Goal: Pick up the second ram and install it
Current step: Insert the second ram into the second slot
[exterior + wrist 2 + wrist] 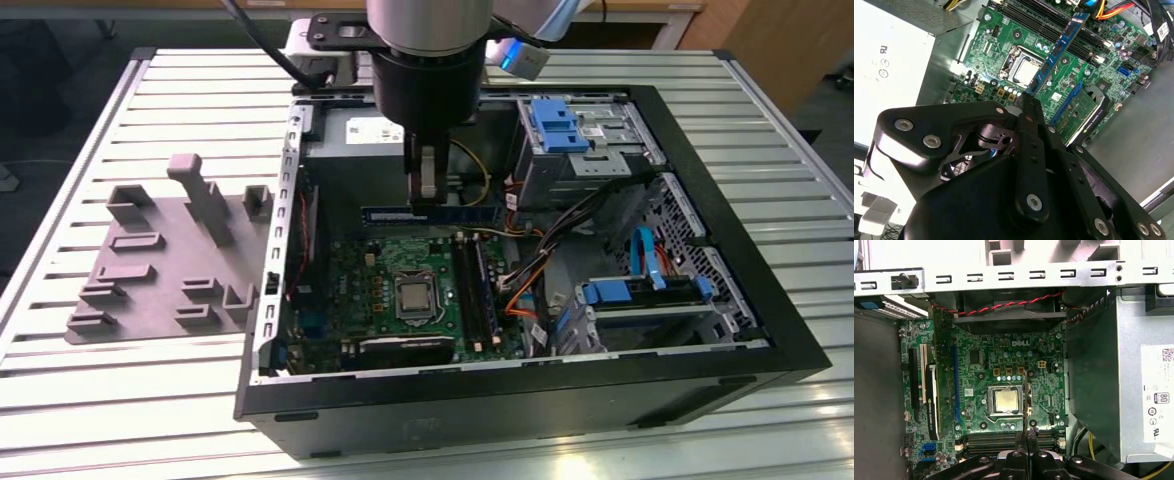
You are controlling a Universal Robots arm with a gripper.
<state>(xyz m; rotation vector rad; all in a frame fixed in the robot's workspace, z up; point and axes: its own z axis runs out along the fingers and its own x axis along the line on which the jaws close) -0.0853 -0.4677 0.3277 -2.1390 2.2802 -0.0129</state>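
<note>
While in case, second ram aloft

White label with small print and round marks on the grey power supply box, in the first wrist view. White logo printed on the green motherboard.

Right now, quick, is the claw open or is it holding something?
The claw is closed, holding the second ram.
</note>
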